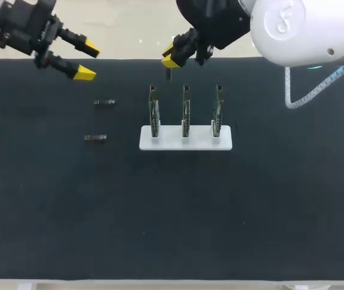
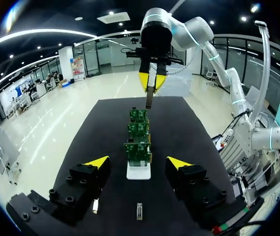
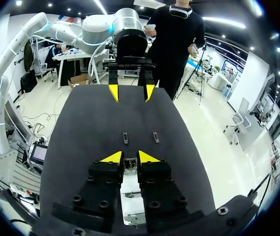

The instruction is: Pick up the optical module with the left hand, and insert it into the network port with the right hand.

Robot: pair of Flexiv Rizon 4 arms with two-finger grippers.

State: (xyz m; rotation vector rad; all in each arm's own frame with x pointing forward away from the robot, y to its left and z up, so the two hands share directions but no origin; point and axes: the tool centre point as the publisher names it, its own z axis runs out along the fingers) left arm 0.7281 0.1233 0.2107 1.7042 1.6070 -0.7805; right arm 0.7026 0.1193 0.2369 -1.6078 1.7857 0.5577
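My right gripper (image 1: 172, 55) hangs above the far end of the left port board (image 1: 153, 112) and is shut on a small dark optical module (image 1: 168, 74), which points down from its tips. In the right wrist view the module (image 3: 129, 163) sits pinched between the yellow fingertips of that gripper (image 3: 129, 158). In the left wrist view the held module (image 2: 148, 101) shows beyond the boards. My left gripper (image 1: 87, 60) is open and holds nothing, high over the table's far left. Two more modules (image 1: 104, 102) (image 1: 95, 138) lie flat on the mat.
Three upright port boards stand in a row on a white base (image 1: 185, 143) at mid-table. In the left wrist view the boards (image 2: 139, 142) line up ahead of the left gripper (image 2: 138, 162), with the loose modules (image 2: 96, 205) (image 2: 139, 210) under it.
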